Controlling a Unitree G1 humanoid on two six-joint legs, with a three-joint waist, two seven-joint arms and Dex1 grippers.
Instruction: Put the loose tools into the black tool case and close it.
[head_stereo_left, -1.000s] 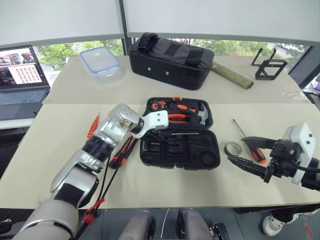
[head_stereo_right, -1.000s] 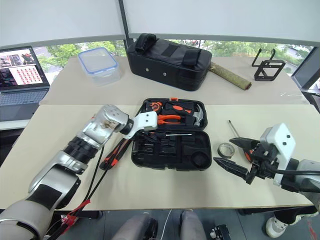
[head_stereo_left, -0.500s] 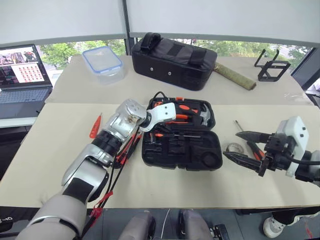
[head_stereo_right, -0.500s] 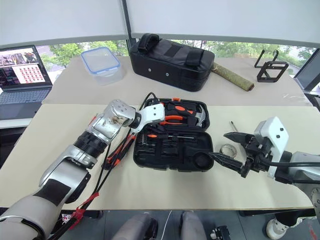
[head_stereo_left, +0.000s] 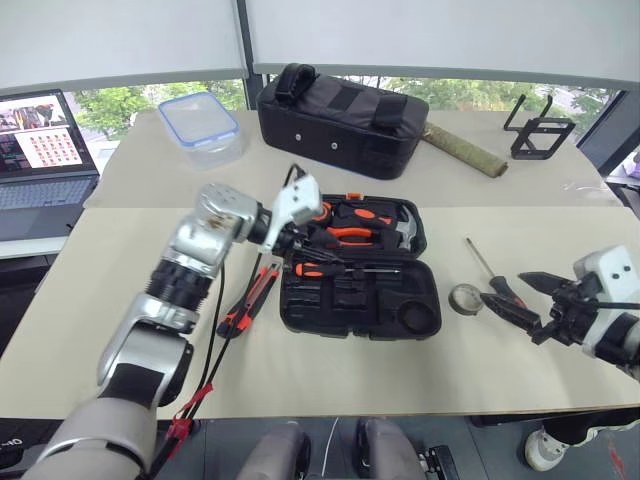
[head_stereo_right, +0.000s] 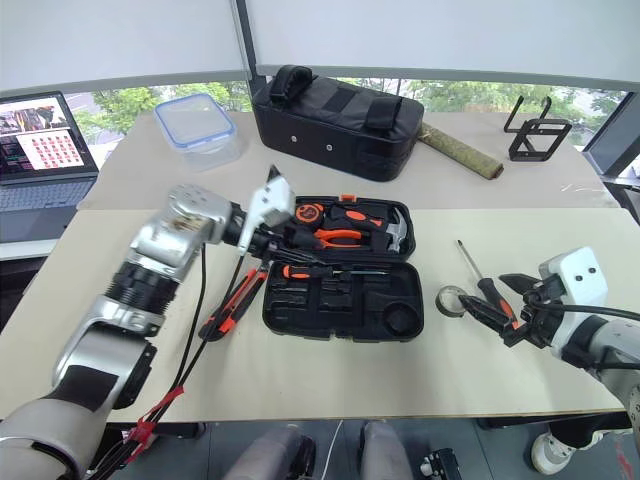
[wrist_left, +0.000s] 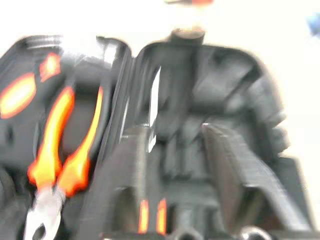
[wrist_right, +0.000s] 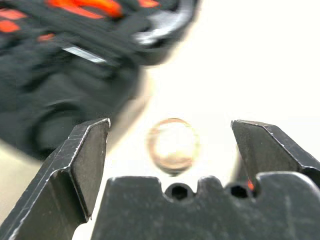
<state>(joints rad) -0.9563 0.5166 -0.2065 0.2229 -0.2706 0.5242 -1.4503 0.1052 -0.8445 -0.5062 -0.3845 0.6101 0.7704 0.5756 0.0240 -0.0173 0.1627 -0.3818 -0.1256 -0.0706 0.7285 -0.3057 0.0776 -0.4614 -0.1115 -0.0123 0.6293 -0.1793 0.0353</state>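
on the table, the black tool case lay open with a black-and-orange screwdriver lying alongside its hinge, in the lower half.
the left gripper was held above the case, its fingers parted and empty. the right gripper was spread wide and empty, aimed at the small grey tape roll; a second screwdriver lay just beside the roll, and the utility knife lay left of the case.

The black tool case looks matt hard plastic, the hammer head shiny steel, the bag woven cloth.
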